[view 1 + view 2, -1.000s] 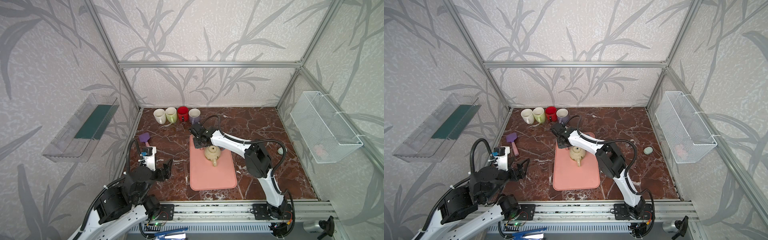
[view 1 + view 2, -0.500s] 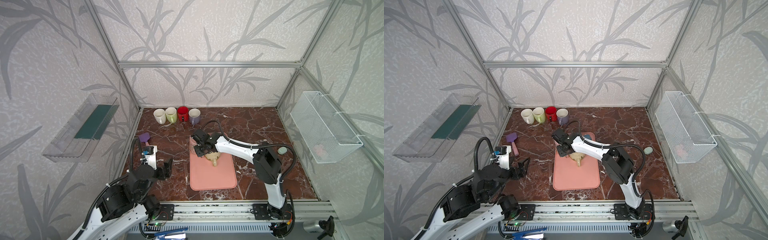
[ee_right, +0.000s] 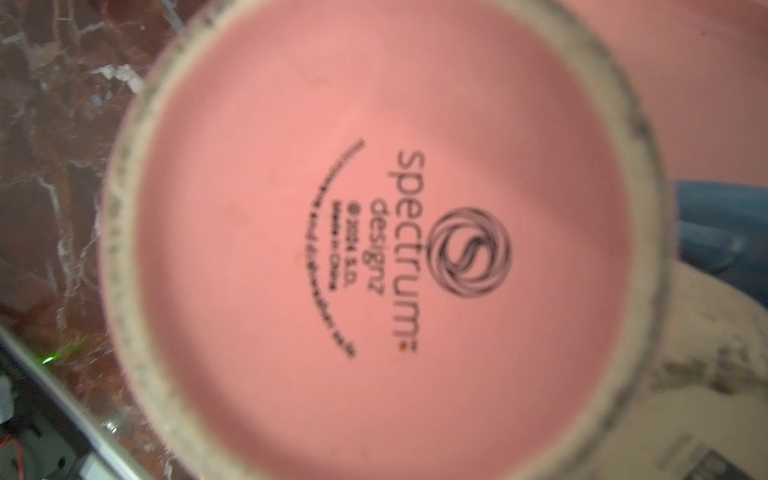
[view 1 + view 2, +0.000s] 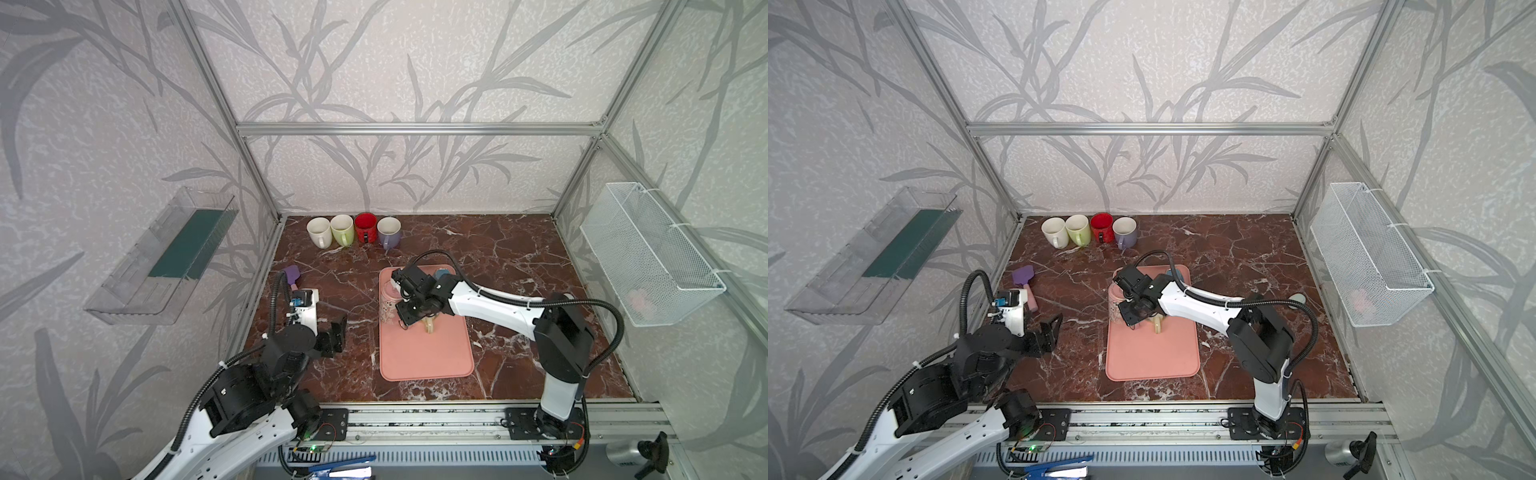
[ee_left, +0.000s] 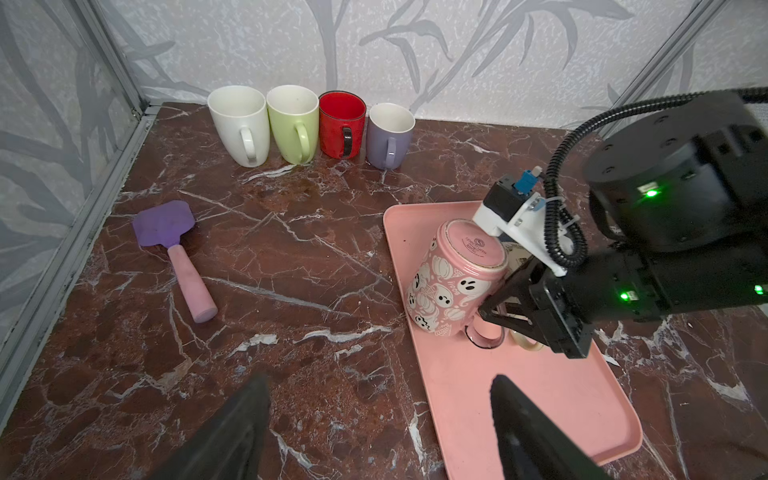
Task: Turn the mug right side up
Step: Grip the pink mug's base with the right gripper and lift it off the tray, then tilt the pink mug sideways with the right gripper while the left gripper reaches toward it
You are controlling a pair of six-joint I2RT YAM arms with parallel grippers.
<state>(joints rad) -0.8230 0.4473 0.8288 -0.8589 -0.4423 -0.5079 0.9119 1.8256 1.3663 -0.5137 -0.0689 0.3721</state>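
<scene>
Pink mug [image 5: 449, 282] is tilted base-up at the tray's [image 5: 540, 407] far left corner, handle [image 5: 486, 338] pinched in the nearly closed right claw [image 5: 494, 309], base facing its wrist; the left claw [image 5: 379, 382] is spread, empty, well apart.

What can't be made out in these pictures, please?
Left wrist view: whether the right gripper's fingers pinch the handle of the pink mug; their frame covers the contact.
Same view: the cream item, only a handle loop and a bit of its body past the right arm.
Right wrist view: the blue object, blurred and cut off.
In a top view: the pink thing in the wire basket, too small.
</scene>
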